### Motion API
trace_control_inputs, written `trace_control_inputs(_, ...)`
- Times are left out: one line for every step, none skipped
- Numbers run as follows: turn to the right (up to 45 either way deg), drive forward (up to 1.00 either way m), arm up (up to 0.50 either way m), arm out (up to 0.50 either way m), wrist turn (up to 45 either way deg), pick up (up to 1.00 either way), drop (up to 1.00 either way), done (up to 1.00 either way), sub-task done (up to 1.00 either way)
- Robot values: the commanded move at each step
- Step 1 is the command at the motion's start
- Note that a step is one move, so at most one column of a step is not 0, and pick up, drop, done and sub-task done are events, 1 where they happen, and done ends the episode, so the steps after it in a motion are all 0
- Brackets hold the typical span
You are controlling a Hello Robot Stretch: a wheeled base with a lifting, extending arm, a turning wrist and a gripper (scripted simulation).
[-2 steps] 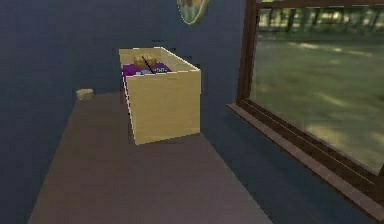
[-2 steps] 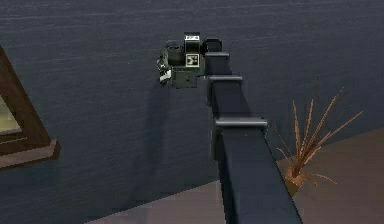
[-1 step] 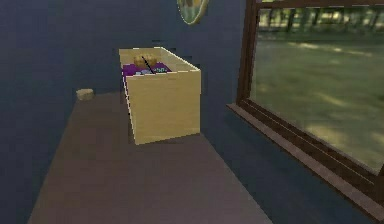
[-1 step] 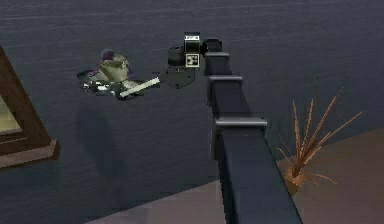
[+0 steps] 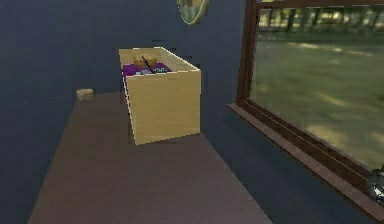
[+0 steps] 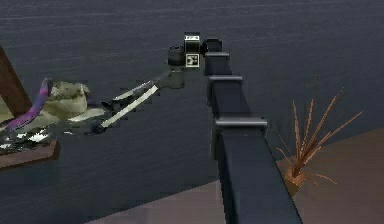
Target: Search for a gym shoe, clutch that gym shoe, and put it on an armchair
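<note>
Gym shoe (image 6: 60, 100): grey-white, sat over a brown edge (image 6: 28, 152)
Gripper (image 6: 108, 115): reached the shoe; grip and hold couldn't be told

The gym shoe (image 6: 62, 103) shows at the arm side view's left edge as a pale grey-white, rumpled shape with a purple strip along its upper left side and dark patches lower down; it lies long and low, slightly tilted, its paler end toward the picture's right; just under it sits a brown ledge (image 6: 28, 153), though whether the shoe rests on it cannot be told; the end effector (image 6: 100, 113) has its fingertips at the shoe's right end, and whether it holds the shoe cannot be told.
</note>
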Motion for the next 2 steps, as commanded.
trace_control_inputs(0.0,0.00,0.00,0.00,-33.0,0.00,0.00,0.00,0.00)
trace_control_inputs(0.0,0.00,0.00,-0.36,0.0,0.00,0.00,0.00,0.00)
